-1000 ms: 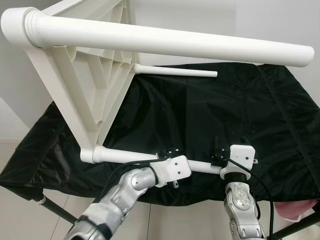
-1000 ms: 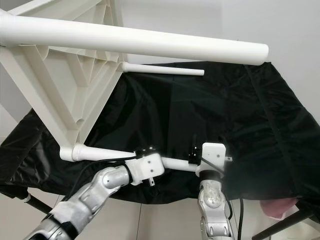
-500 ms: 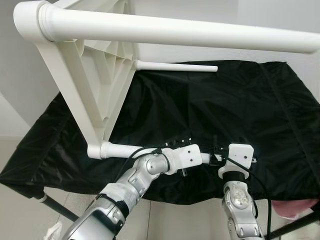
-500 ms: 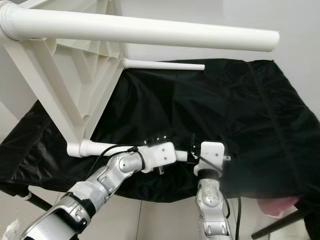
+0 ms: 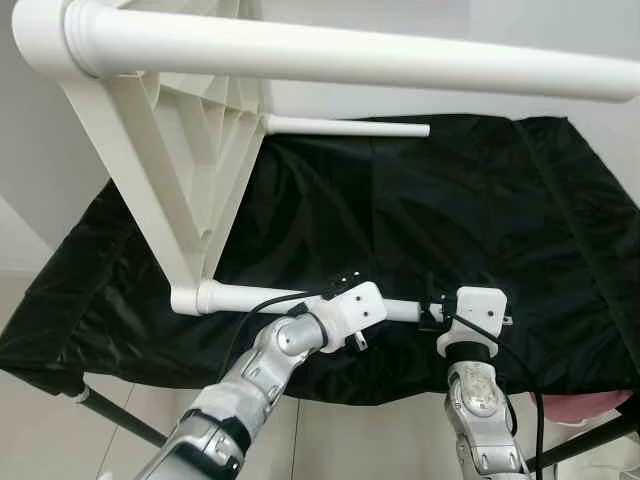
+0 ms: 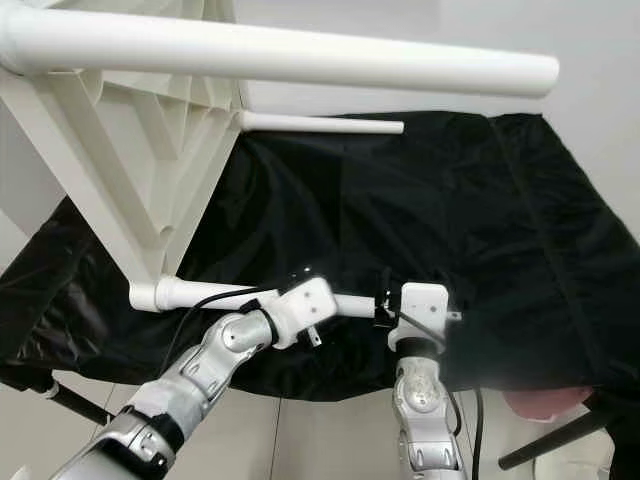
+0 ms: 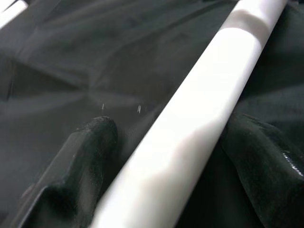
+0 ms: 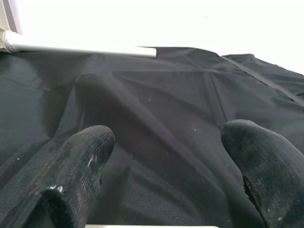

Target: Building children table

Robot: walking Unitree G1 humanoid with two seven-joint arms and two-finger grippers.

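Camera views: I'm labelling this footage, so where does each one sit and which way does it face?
Head eye views: look forward and down at the white table frame on black cloth; both arms show.
Left wrist view: along its fingers, which straddle the lower leg.
Right wrist view: across the cloth between spread fingers.
Shared: leg and cloth.

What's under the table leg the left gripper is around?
Under the table leg, between the left gripper's fingers, lies the black cloth; whatever the cloth covers is hidden.

Smooth white plastic table [image 5: 150, 150], matt black cloth [image 5: 480, 220] — creased
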